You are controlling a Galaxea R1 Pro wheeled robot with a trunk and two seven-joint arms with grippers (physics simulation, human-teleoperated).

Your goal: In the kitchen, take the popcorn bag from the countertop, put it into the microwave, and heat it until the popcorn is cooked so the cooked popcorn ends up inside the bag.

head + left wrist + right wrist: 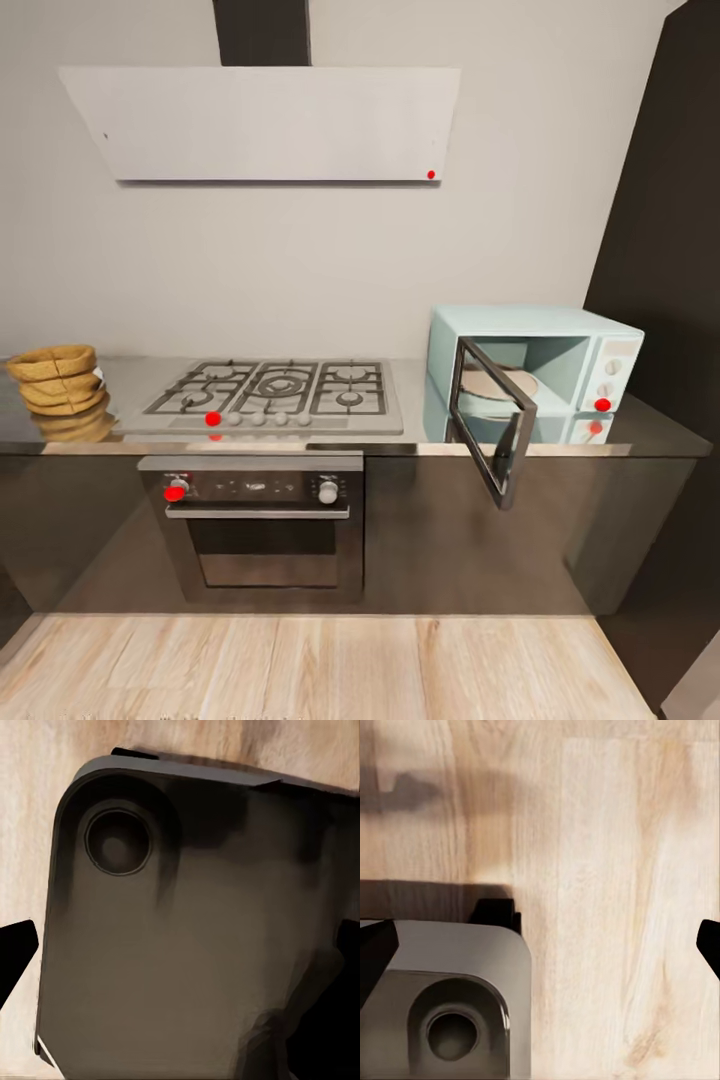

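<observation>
Grippers [540, 945] hanging open over wood floor [607, 870], beside robot base [187, 945].

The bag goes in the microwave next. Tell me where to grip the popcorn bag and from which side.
Grip the popcorn bag around its ringed middle folds, coming from the front. It stands upright near the countertop edge, left of the hob; its wide rolled rim looks too broad and soft to pinch.

— What does the robot's own base [187, 945] look like from the left wrist?
— A dark grey slab with rounded corners and a round recessed socket [118, 844].
— And the fingertips [375, 945]?
— Black, pointed wedges at the edges of the right wrist view.
</observation>
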